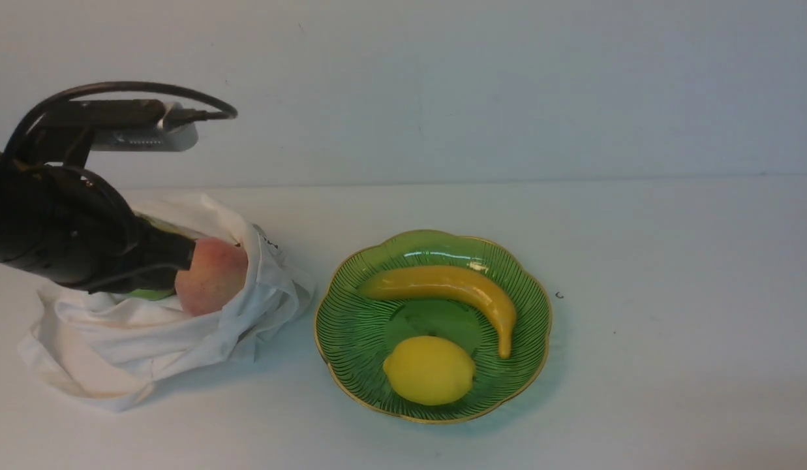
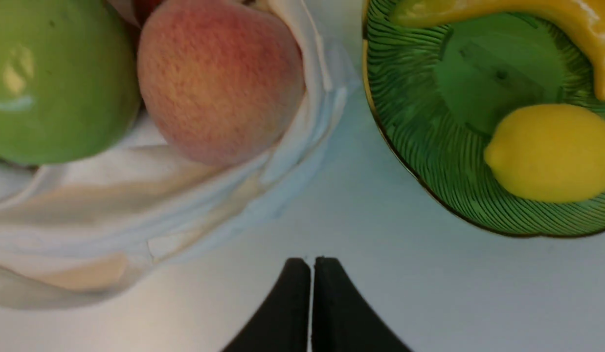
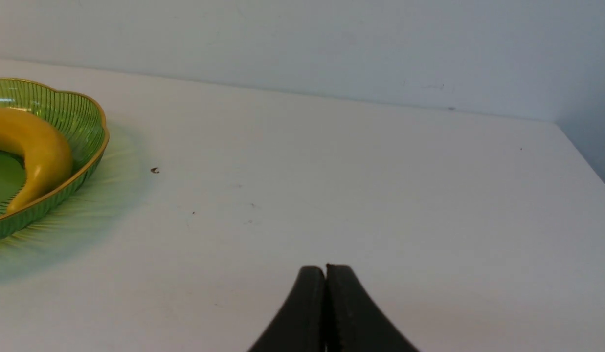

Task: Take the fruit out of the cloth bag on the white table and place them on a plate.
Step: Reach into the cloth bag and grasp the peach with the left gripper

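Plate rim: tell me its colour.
The plate rim is gold; the front view shows it best.

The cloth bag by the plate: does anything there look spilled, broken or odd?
Nothing spilled or broken. The cloth bag lies crumpled and open, the peach and green apple in its mouth; the banana and lemon lie inside the plate. One tiny dark speck marks the table beside it.

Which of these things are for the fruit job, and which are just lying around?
For the job: cloth bag; peach and green apple inside it; plate; banana and lemon on the plate; white table.
Just lying about: tiny dark speck on the table beside the plate.
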Controlling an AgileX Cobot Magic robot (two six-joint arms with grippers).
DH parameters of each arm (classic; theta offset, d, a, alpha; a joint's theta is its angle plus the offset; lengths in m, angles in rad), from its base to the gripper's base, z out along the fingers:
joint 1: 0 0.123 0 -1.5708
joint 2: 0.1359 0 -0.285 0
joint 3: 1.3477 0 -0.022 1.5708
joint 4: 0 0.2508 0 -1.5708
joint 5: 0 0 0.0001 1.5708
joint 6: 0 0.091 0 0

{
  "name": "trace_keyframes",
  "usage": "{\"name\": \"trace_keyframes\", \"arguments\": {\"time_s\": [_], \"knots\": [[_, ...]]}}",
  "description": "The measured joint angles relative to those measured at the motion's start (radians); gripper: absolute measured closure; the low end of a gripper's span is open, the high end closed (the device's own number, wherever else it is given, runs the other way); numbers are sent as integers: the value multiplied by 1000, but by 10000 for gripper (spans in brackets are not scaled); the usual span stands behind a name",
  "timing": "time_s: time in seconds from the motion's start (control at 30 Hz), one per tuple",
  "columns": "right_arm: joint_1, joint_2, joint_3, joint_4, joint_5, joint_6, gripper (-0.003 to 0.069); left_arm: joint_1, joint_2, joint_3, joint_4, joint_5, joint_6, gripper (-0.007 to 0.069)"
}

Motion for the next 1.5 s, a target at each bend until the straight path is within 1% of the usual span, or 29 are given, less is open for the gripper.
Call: {"name": "trace_keyframes", "arguments": {"time_s": [0.1,0.2,0.3,0.33,0.4,0.43,0.5,0.6,0.73,1.0,1.27,1.5], "knots": [[0,0,0,0,0,0,671,0,44,-1,5,-62,0,609],[0,0,0,0,0,0,671,0,78,-1,5,-131,1,541],[0,0,0,0,0,0,671,0,99,-1,5,-192,1,424],[0,0,0,0,0,0,671,0,108,-1,5,-220,1,367],[0,0,0,0,0,0,671,0,121,-1,5,-249,2,300],[0,0,0,0,0,0,671,0,131,-1,5,-264,2,246],[0,0,0,0,0,0,671,0,153,-2,4,-277,4,180],[0,0,0,0,0,0,671,0,192,-2,4,-289,6,110],[0,0,0,0,0,0,671,0,216,-2,-10,-289,8,93],[0,0,0,0,0,0,671,-10,240,-3,-56,-290,15,93],[0,0,0,0,0,0,671,-17,246,-3,-59,-317,43,81],[0,0,0,0,0,0,671,-18,257,-3,-61,-337,45,-24]]}}
